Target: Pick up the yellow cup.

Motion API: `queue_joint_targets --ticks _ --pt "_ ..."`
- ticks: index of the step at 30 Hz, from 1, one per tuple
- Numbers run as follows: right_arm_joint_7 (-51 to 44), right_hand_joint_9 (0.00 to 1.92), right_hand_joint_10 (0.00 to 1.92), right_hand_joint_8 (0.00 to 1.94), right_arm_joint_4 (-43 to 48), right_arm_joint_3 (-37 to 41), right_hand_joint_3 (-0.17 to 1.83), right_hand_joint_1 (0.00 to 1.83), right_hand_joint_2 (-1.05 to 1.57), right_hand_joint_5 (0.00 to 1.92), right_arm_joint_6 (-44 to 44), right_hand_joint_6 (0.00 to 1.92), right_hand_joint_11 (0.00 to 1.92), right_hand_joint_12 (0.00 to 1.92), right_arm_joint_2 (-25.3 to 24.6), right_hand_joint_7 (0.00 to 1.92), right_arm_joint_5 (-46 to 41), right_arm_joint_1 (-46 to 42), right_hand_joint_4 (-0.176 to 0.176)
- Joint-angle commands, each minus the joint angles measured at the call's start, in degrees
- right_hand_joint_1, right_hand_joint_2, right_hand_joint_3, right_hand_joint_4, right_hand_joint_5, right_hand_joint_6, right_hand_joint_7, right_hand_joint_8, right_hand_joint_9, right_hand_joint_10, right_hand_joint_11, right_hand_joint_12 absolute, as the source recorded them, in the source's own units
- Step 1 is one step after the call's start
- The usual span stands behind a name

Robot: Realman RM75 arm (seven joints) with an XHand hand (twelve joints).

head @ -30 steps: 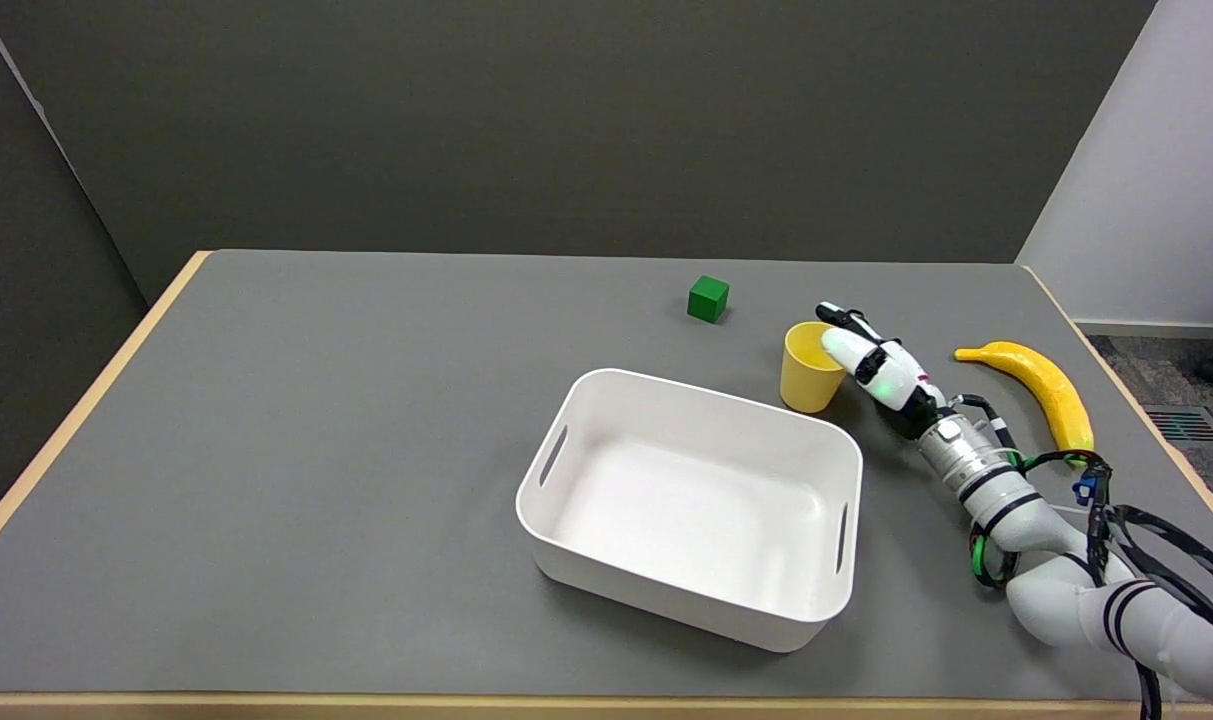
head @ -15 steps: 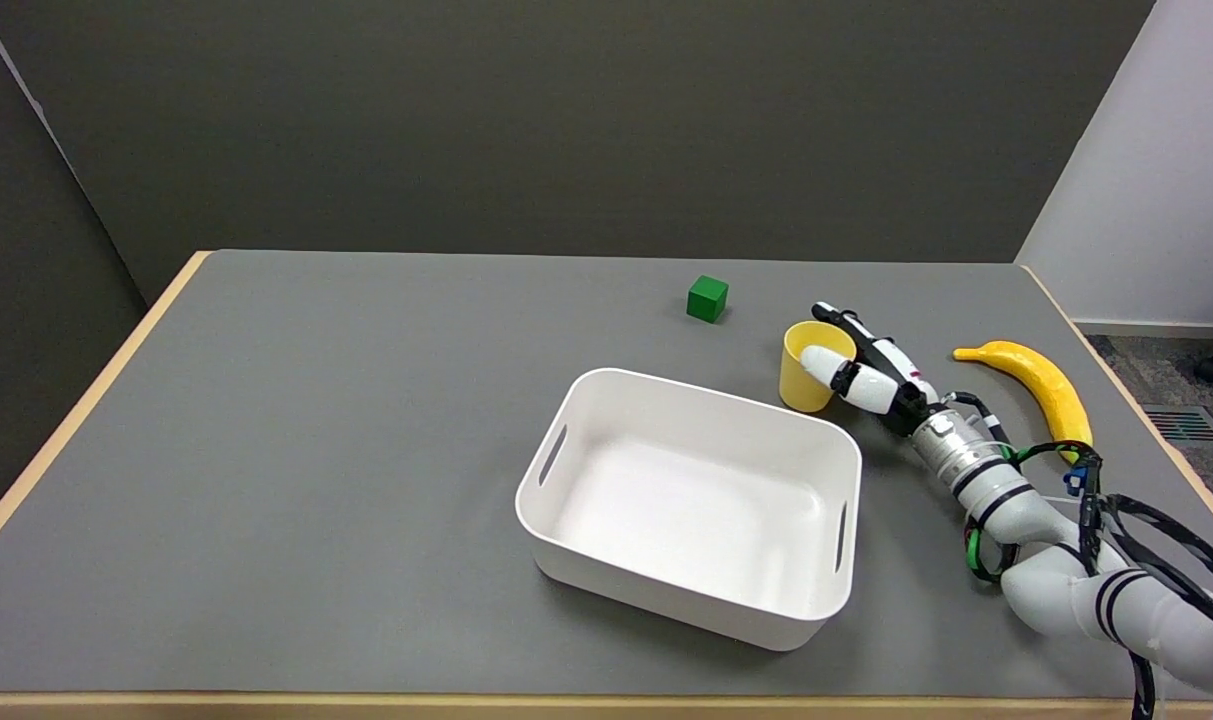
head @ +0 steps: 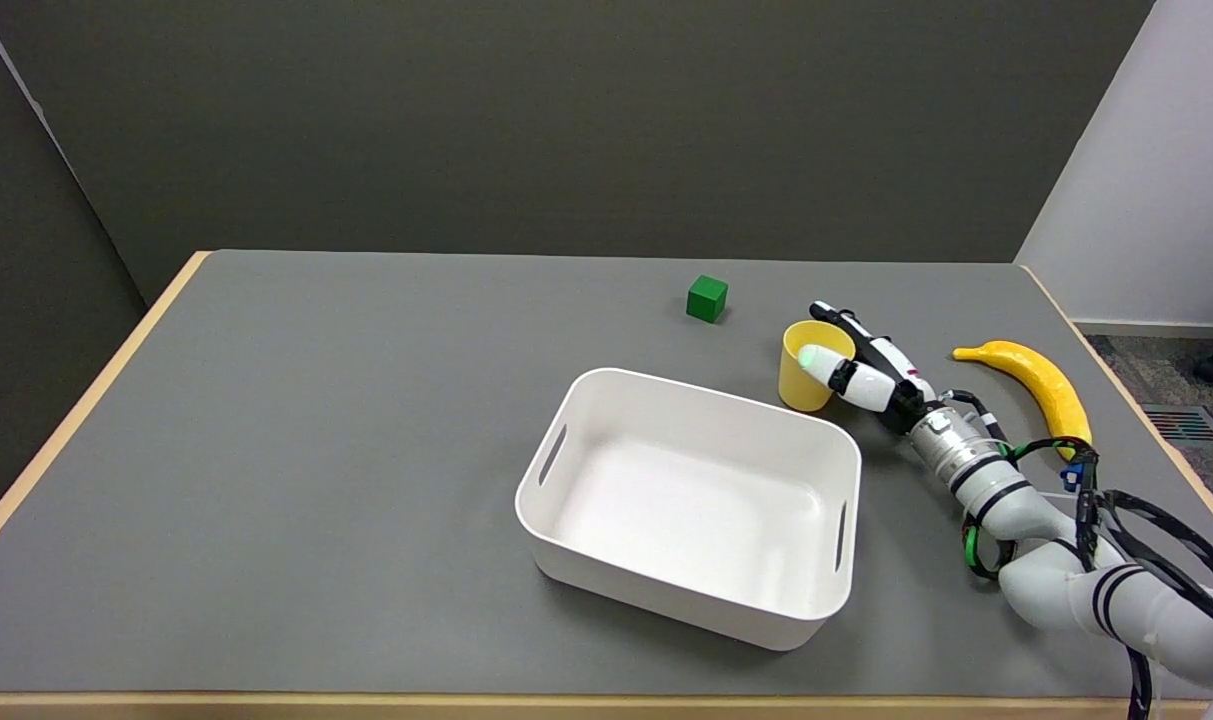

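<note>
A big grey counter (head: 316, 450) with a pale wood edge is seen from above. A white bin (head: 690, 505) with slots in its sides is set near the middle of it. The white right arm (head: 1046, 560) is stretched in from the lower right corner. A yellow banana (head: 1036, 385) is laid near the right edge, well apart from the bin. The right hand (head: 861, 365) is open around the yellow cup (head: 804, 375): one white finger is laid across the front of the cup and the black fingers are placed behind it. The cup is stood upright on the counter, just past the bin's far right corner. A small green block (head: 707, 298) is set beyond the cup.
</note>
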State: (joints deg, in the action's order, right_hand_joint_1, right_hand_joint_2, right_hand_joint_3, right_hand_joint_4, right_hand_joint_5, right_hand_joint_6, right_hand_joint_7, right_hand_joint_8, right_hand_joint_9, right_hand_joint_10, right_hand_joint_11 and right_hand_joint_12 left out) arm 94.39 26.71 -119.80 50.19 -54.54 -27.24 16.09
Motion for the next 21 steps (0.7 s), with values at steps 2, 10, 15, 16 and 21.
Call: queue_joint_targets --ticks 2,10,15,16,21 --pt "0.2 0.0 0.0 0.0 0.2 -0.6 0.95 0.88 0.56 0.0 -0.9 0.05 0.0 0.5 -0.1 0.0 0.3 0.3 -0.106" --pt "0.4 0.0 0.0 0.0 0.3 0.3 0.99 1.06 0.58 0.0 0.1 0.06 0.0 0.5 -0.1 0.0 -0.2 0.3 -0.112" --pt "3.2 0.0 0.0 0.0 0.2 3.1 1.0 1.09 0.59 0.0 4.3 0.05 0.0 0.5 0.0 0.0 0.1 -0.1 -0.116" --pt "3.5 0.0 0.0 0.0 0.2 3.4 0.99 1.09 0.59 0.0 5.3 0.04 0.0 0.5 0.0 0.0 0.1 -0.1 -0.117" --pt "3.7 0.0 0.0 0.0 0.3 3.4 0.98 1.04 0.59 0.0 8.1 0.0 0.0 0.46 0.6 0.0 0.2 -0.5 -0.116"
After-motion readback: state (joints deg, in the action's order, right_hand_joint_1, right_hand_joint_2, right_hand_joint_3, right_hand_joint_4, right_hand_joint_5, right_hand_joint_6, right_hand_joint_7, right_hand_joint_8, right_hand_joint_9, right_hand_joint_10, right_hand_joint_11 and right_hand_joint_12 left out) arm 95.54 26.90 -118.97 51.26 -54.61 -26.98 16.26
